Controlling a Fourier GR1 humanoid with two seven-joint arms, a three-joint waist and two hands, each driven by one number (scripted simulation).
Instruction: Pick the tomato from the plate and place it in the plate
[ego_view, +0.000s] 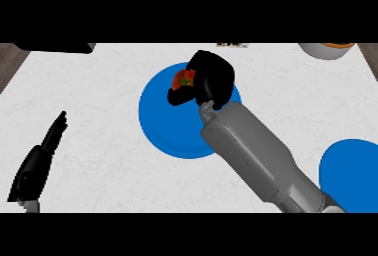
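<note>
The right robot hand (210, 75) was curled round the red tomato (183, 78) over the middle blue plate (159, 125), so it could lift it. The other blue plate (354, 170) lay near the right edge, ready for it. The left robot hand (33, 167) rested open by the table (96, 90).

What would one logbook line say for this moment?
right hand: curled round tomato at centre plate | left hand: open, resting at left | second plate: at right edge
</note>
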